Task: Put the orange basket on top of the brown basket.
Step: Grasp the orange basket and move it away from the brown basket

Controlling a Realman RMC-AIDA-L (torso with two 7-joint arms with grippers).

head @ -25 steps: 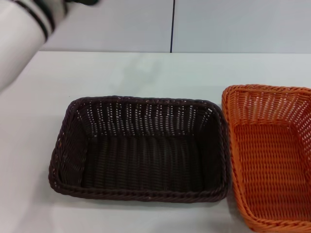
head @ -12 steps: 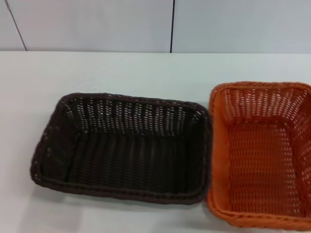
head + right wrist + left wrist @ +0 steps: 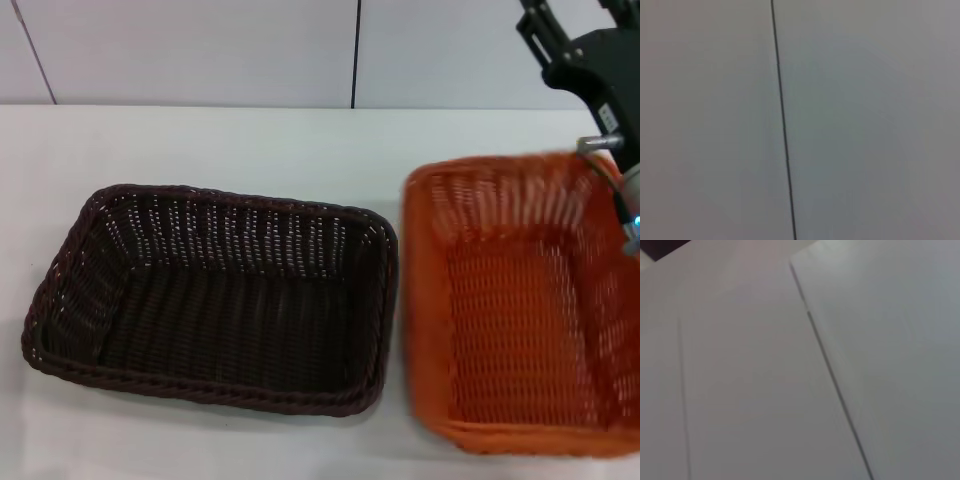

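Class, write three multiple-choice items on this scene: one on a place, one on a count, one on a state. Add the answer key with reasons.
1. Where does the orange basket sit relative to the brown basket?
A. inside it
B. beside it, on the robot's right
C. behind it

2. How many baskets are on the white table?
A. one
B. two
C. three

3. What is in the brown basket?
A. nothing
B. fruit
C. a cloth

Answers: 1 B, the head view shows them side by side. 2 B, one brown and one orange. 3 A, its woven floor is bare.
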